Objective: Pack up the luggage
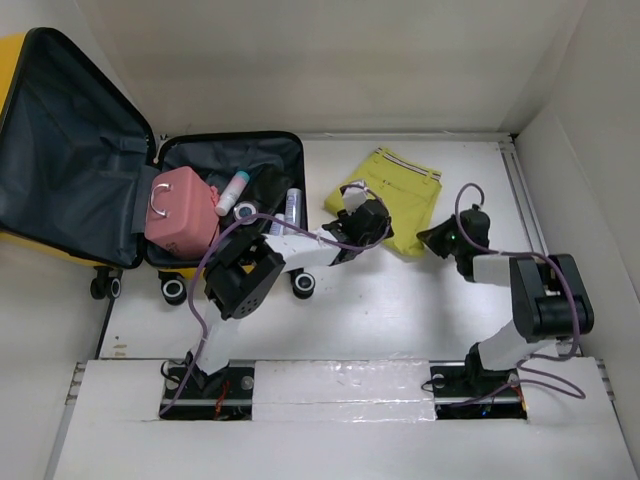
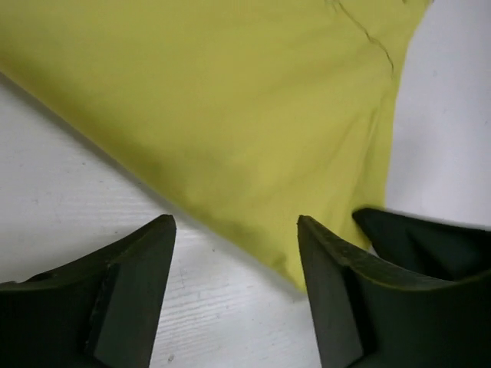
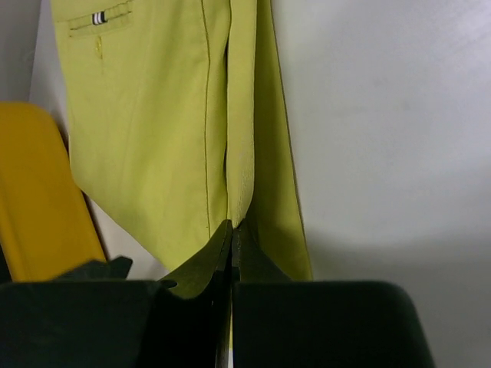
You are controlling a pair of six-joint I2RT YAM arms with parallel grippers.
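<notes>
The luggage [image 1: 70, 150] lies open at the far left of the desk [image 1: 400, 310], lid thrown back, its dark-lined tray holding a pink case [image 1: 180, 210] and a bottle [image 1: 232, 192]. To its right, apart from it, a yellow-green garment [image 1: 395, 195] is spread flat, apparently next to go in. Both arms reach to its near edge, one at each lower corner, likely so the cloth can be lifted evenly without trailing. The overhead view gives this layout but hides the grip. The right wrist view shows the right fingers [image 3: 192, 276] closed, pinching a fold of the garment's edge. The left wrist view shows the left fingers [image 2: 130, 299] parted, holding nothing, the hem just ahead of them.
</notes>
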